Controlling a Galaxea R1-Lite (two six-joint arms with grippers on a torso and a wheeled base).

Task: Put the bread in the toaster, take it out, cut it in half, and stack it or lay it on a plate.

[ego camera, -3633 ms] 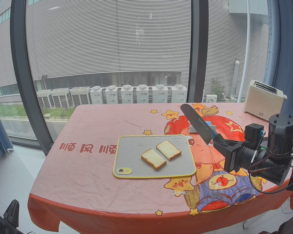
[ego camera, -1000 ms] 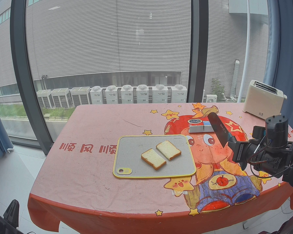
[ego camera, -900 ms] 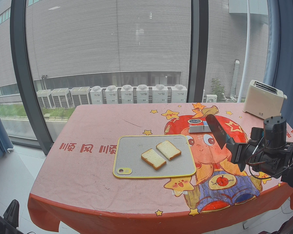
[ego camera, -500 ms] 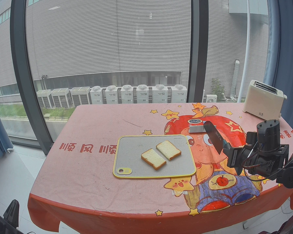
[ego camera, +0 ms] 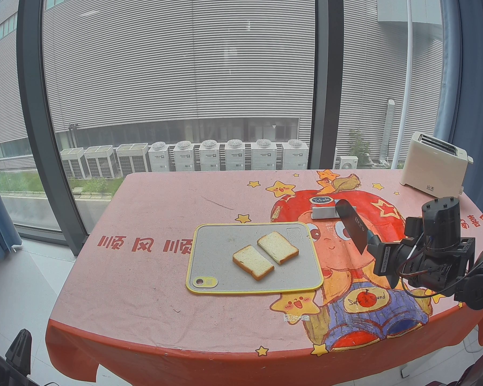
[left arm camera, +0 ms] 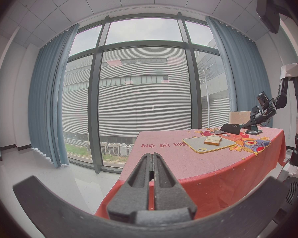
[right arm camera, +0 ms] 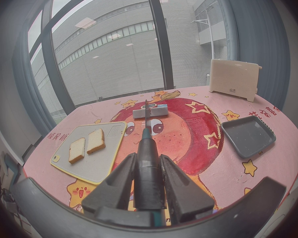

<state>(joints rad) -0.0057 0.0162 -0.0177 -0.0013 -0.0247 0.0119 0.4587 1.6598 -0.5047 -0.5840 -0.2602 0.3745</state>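
Two halves of toasted bread (ego camera: pixel 253 262) (ego camera: pixel 277 247) lie side by side, slightly apart, on a grey cutting board with a yellow rim (ego camera: pixel 220 242). To the board's right, my right gripper (ego camera: pixel 382 254) hovers above the table, shut on the handle of a black knife (ego camera: pixel 352 224). The blade points toward a small white and blue knife rest (ego camera: pixel 327 210). In the right wrist view the knife (right arm camera: pixel 147 142) runs straight out between the fingers (right arm camera: pixel 122 179). A dark grey square plate (right arm camera: pixel 248 136) sits right of it. My left gripper (left arm camera: pixel 152 179) is shut and holds nothing, low beside the table's left end.
A cream toaster (ego camera: pixel 434 165) stands at the back right corner, near the window. The table carries a pink cartoon-print cloth (ego camera: pixel 155 274) with bare room left of and in front of the board. Blue curtains hang at both sides.
The right arm has lowered the knife and turned it a little. In the last half second it barely moved. The bread stayed put.
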